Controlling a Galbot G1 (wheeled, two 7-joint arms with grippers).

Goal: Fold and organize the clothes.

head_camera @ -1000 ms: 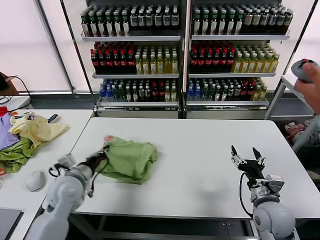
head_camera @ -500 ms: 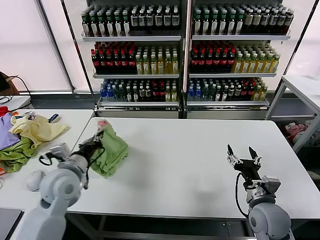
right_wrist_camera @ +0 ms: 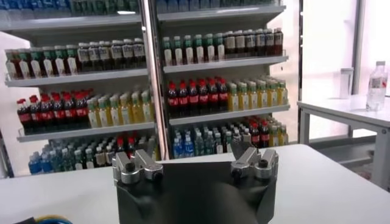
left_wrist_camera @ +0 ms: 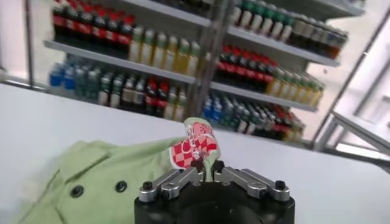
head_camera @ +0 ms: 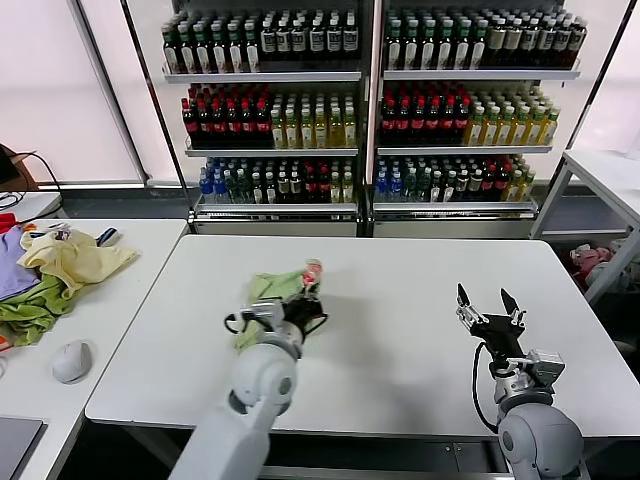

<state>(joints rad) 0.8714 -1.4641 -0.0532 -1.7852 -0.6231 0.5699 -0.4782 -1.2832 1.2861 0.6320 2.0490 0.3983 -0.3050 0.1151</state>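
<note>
While my left gripper [left_wrist_camera: 206,167] pinches the light green shirt [head_camera: 272,292] at its red-and-white print patch [left_wrist_camera: 196,143], most of the cloth trails in a bunch toward my left side on the white table [head_camera: 400,280], near the table's middle. My fingers are drawn narrow on a fold of fabric just below the patch; from the wrist I can see the collar and two dark buttons [left_wrist_camera: 120,186] lying slack beside the pinch. My right gripper [head_camera: 490,308] waits well apart over the right, near part of the table, spread wide and holding nothing.

I judge the shirt is far from folded: it is a crumpled heap, not laid flat, so the work ahead is spreading it out first. The risk lies in my hold. I have only a small pinch of soft cloth, and if I pull sideways or lift quickly the fabric could slide out of my fingers, or the heap could drag and twist tighter instead of opening. With one hand alone the sleeves may stay tucked under.

Other garments [head_camera: 60,270] lie on the side table at far left, and a drinks shelf [head_camera: 370,100] stands beyond.
</note>
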